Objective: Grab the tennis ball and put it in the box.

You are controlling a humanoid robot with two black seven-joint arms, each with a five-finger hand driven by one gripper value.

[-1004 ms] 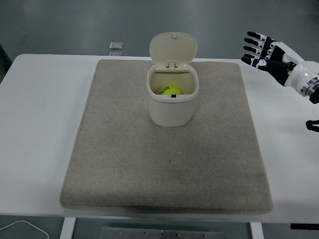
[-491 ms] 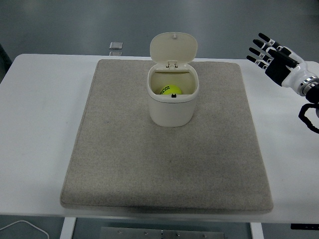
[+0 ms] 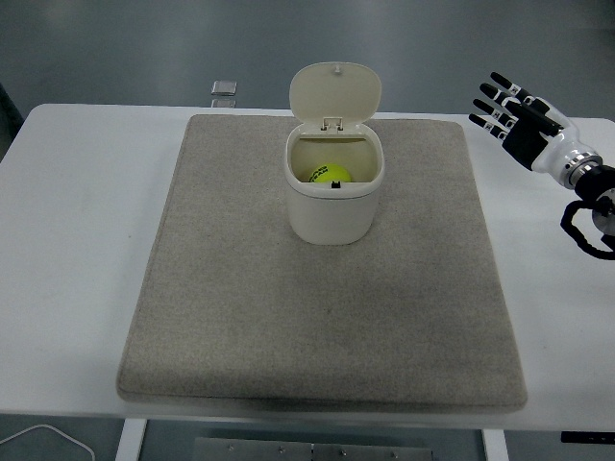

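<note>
A single high head view looks forward and down over the white rectangular table (image 3: 77, 192), its near edge at the bottom.

A fuzzy yellow tennis ball (image 3: 330, 174) sits inside a smooth, matt cream plastic box (image 3: 332, 197) on a coarse beige cloth mat (image 3: 231, 288) covering a smooth white desk (image 3: 77, 211).
</note>
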